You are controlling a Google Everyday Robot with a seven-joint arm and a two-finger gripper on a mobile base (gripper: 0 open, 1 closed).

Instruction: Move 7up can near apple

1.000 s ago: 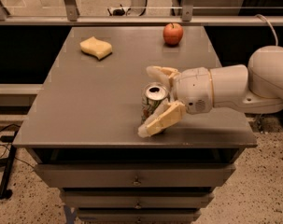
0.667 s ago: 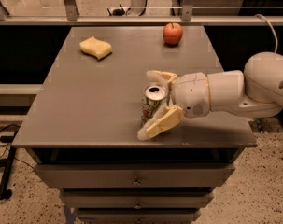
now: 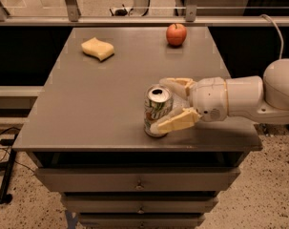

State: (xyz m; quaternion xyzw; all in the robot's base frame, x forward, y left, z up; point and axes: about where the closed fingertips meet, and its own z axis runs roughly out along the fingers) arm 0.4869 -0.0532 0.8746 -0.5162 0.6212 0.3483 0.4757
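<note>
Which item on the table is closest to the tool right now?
The 7up can, front edge, right at the tool; apple and sponge sit far back.

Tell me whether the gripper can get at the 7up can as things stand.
Likely yes: the open gripper straddles the 7up can, a finger on each side, nothing in the way.

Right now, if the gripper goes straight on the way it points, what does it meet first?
The small silver-white aluminium 7up can: it stands between the open fingers of the gripper, right in that line, though depth is unclear.
</note>
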